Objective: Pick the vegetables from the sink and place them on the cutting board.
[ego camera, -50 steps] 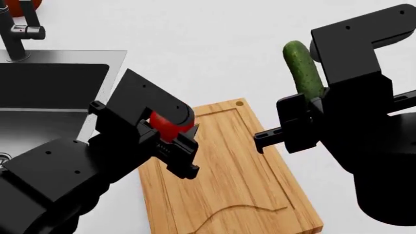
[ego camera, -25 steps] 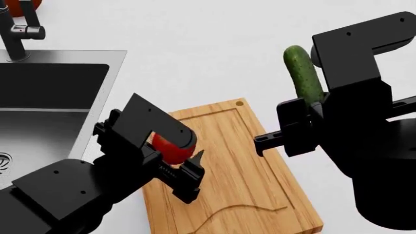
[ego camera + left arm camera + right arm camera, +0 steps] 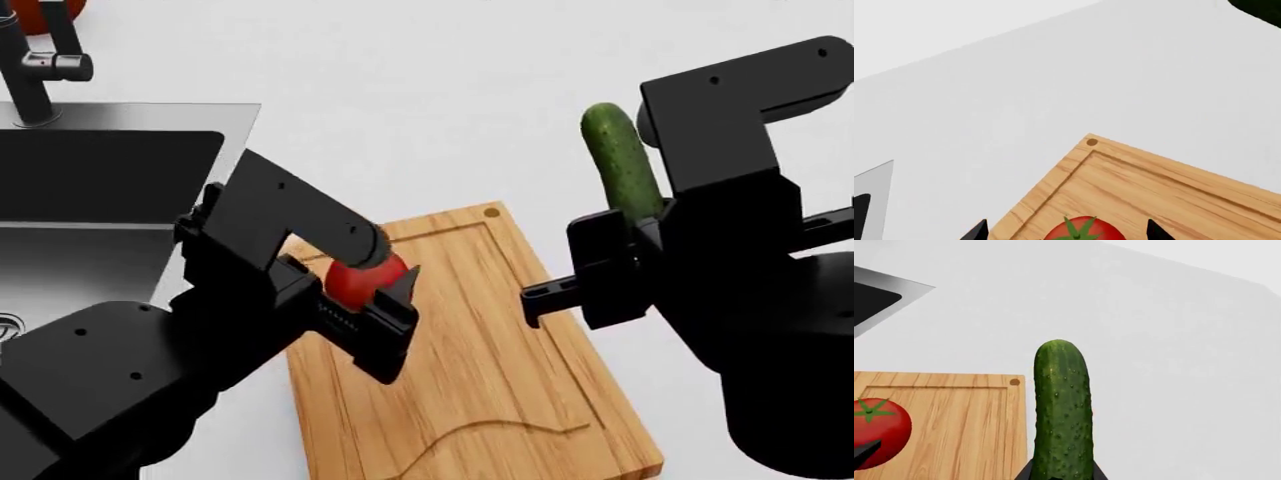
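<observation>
The red tomato (image 3: 360, 280) sits on the near-sink end of the wooden cutting board (image 3: 494, 360). My left gripper (image 3: 358, 292) is open around it, and board shows between each finger and the tomato in the left wrist view (image 3: 1084, 231). My right gripper (image 3: 634, 215) is shut on the lower end of the dark green cucumber (image 3: 617, 150). It holds the cucumber upright in the air, beside the board's corner hole. The right wrist view shows the cucumber (image 3: 1061, 405), the board (image 3: 954, 410) and the tomato (image 3: 877, 430).
The steel sink (image 3: 94, 200) lies left of the board, with its dark faucet (image 3: 34, 70) at the back. A red-orange object (image 3: 67, 6) peeks in at the top left corner. White counter surrounds the board.
My left gripper came down to the board with the tomato, then its jaws parted and the arm rose a little. The right arm and the cucumber have barely moved.
</observation>
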Robot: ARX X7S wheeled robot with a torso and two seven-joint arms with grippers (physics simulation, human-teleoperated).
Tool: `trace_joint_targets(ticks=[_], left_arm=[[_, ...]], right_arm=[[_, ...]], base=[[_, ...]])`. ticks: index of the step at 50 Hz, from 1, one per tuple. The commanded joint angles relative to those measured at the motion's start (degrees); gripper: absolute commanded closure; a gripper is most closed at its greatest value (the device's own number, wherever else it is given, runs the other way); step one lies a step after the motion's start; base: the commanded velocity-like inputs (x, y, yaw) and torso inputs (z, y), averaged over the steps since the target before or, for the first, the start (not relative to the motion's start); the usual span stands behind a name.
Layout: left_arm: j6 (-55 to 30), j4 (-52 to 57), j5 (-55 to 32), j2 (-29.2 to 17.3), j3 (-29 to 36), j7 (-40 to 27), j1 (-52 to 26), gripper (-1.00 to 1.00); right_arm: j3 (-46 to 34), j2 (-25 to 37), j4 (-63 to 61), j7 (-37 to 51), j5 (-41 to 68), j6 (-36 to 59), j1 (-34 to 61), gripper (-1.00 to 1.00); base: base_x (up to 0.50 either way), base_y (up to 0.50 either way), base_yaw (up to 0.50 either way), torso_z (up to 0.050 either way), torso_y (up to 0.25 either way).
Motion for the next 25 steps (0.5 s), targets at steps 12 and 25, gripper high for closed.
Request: trace_joint_targets(ticks=[12,25], left_arm=[[1.13,7.92,-3.86,0.72,-13.83,-3.74,-3.18,-1.0],[0.87,8.28,-4.22,0.15,-17.35,-6.76,-4.46,-1.0]], right_arm=[[-3.71,-8.36,18.22,10.7,20.95,11.53,10.12,1.0],[-8.77,-13.55,28.06,9.31,24.14,15.04,14.05,1.0]], base=[[0.0,0.0,0.0,0.0,0.001],[0.0,0.0,0.0,0.0,0.0]])
